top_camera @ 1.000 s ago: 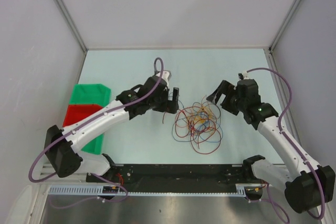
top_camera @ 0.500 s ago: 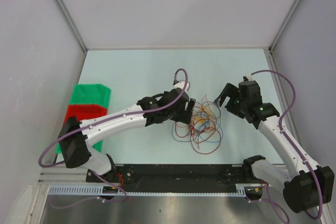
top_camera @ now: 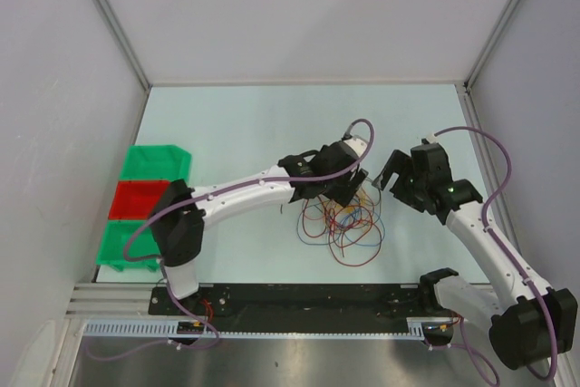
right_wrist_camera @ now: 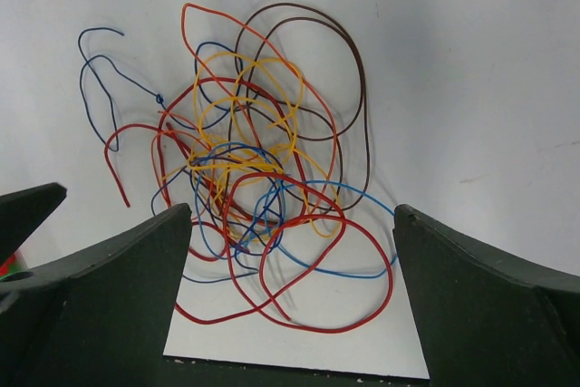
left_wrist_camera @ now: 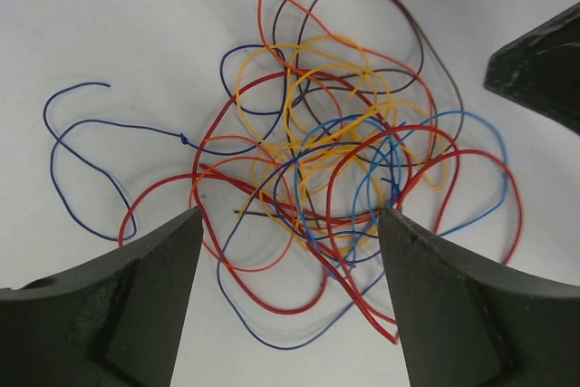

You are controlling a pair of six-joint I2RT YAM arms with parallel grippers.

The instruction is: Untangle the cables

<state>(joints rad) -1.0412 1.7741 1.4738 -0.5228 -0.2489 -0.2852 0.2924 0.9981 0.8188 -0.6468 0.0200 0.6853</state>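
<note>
The cables [top_camera: 344, 222] lie in one loose tangle of red, orange-yellow, blue, dark blue and brown wires on the pale table. My left gripper [top_camera: 352, 191] hovers over the tangle's upper edge. In the left wrist view its jaws [left_wrist_camera: 290, 224] are open, with red and dark blue loops of the cables [left_wrist_camera: 317, 160] on the table between the fingers, and nothing is gripped. My right gripper [top_camera: 388, 176] hangs just right of the tangle. It is wide open [right_wrist_camera: 292, 224], looking down on the cables [right_wrist_camera: 263, 169], and holds nothing.
Green and red bins [top_camera: 145, 198] stand in a row at the table's left edge. The right gripper's finger [left_wrist_camera: 544, 65] shows at the top right of the left wrist view. The table's near edge [right_wrist_camera: 290, 371] runs just below the tangle. Walls enclose the left, back and right.
My left arm has swept right, from beside the tangle to over its upper edge, with its jaws slightly narrower. My right gripper has barely moved.
</note>
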